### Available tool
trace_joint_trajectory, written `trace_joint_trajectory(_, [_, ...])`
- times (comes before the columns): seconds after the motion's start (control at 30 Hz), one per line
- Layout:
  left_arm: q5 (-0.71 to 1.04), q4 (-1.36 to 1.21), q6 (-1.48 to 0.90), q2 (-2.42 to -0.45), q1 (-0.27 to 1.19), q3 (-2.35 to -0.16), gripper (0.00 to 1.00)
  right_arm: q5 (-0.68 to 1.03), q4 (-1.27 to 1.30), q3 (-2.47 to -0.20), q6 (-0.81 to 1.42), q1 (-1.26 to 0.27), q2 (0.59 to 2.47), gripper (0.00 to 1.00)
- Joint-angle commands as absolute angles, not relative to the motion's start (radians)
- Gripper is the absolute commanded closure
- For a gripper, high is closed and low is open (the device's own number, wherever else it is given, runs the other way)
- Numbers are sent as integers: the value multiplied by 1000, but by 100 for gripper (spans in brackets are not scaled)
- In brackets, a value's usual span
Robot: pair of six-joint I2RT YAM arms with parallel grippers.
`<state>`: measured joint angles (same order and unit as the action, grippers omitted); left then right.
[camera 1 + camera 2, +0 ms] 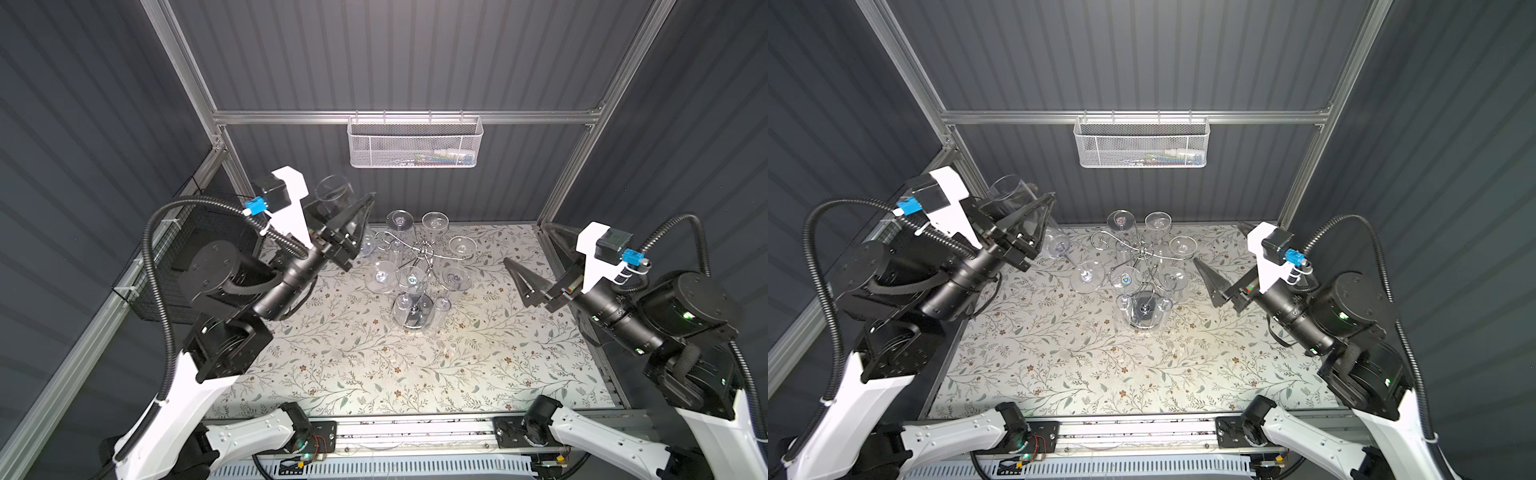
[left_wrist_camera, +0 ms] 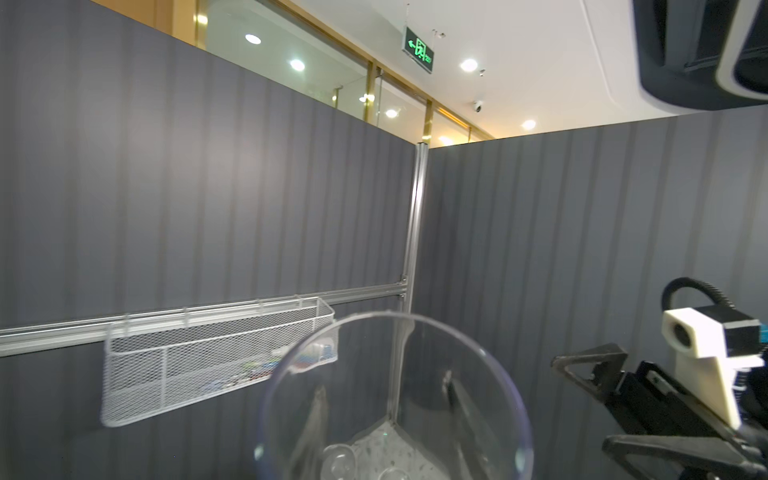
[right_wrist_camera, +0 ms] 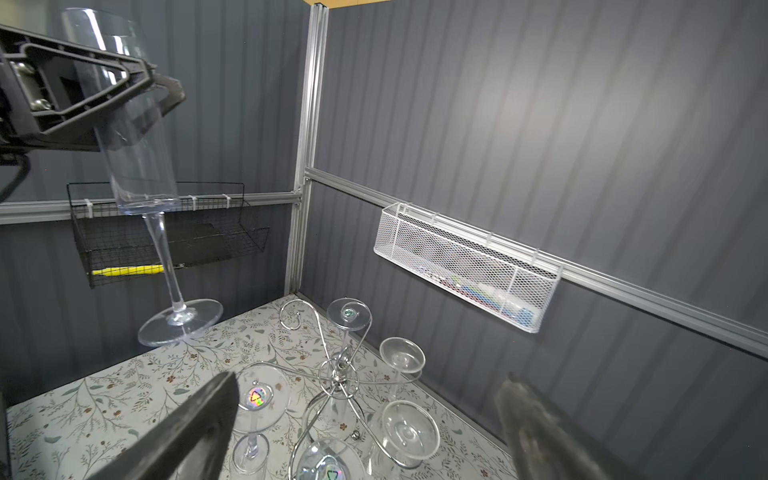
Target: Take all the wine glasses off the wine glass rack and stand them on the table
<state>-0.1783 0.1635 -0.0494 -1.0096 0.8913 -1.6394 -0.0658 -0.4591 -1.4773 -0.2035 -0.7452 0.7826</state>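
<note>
My left gripper [image 1: 365, 208] [image 1: 1046, 212] is shut on the bowl of a clear wine glass [image 1: 334, 193] [image 1: 1011, 193] [image 3: 124, 116]. The glass hangs in the air at the back left, apart from the rack. It is tilted, and its foot [image 3: 180, 322] points down toward the table. In the left wrist view I look into its open bowl [image 2: 395, 374]. The chrome wine glass rack [image 1: 422, 249] [image 1: 1144, 251] [image 3: 338, 374] stands mid-table with several glasses hanging upside down on its arms. My right gripper [image 1: 527, 245] [image 1: 1219, 243] is open and empty to the right of the rack.
A white mesh basket [image 1: 414, 143] [image 3: 465, 270] hangs on the back wall. A black wire basket [image 3: 166, 237] hangs on the left wall behind the held glass. The floral tabletop [image 1: 353, 365] stretches in front of the rack, up to a metal rail [image 1: 415, 432].
</note>
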Motion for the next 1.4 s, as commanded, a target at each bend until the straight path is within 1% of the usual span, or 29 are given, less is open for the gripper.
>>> trace_joint_trajectory(0.0, [-347, 215, 55, -951, 890, -1575, 63, -151, -466, -1433, -208, -749, 756, 1])
trace_joint_trajectory(0.17, [-483, 247, 100, -886, 889, -1501, 63, -204, -473, -1386, -190, -749, 728, 1])
trace_joint_trajectory(0.37, [-594, 206, 149, -855, 889, -1360, 62, -257, -443, -1328, -170, -749, 694, 1])
trace_joint_trajectory(0.63, [-666, 94, 174, -851, 888, -1212, 59, -298, -433, -1286, -146, -749, 677, 1])
trace_joint_trajectory(0.8, [-737, 41, 210, -893, 878, -1173, 57, -316, -412, -1269, -153, -749, 672, 1])
trace_joint_trajectory(0.93, [-665, 44, 174, -929, 801, -1159, 56, -321, -403, -1266, -155, -749, 675, 1])
trace_joint_trajectory(1.07, [-497, 38, 41, -951, 602, -1120, 56, -320, -404, -1263, -146, -749, 673, 1])
trace_joint_trajectory(1.13, [-441, 16, 8, -969, 532, -1100, 56, -319, -409, -1264, -144, -750, 672, 1])
trace_joint_trajectory(1.3, [-309, -31, -62, -1054, 408, -1071, 55, -335, -417, -1266, -151, -749, 664, 1])
trace_joint_trajectory(1.37, [-290, -90, -80, -1077, 385, -1041, 55, -343, -417, -1264, -155, -749, 661, 1])
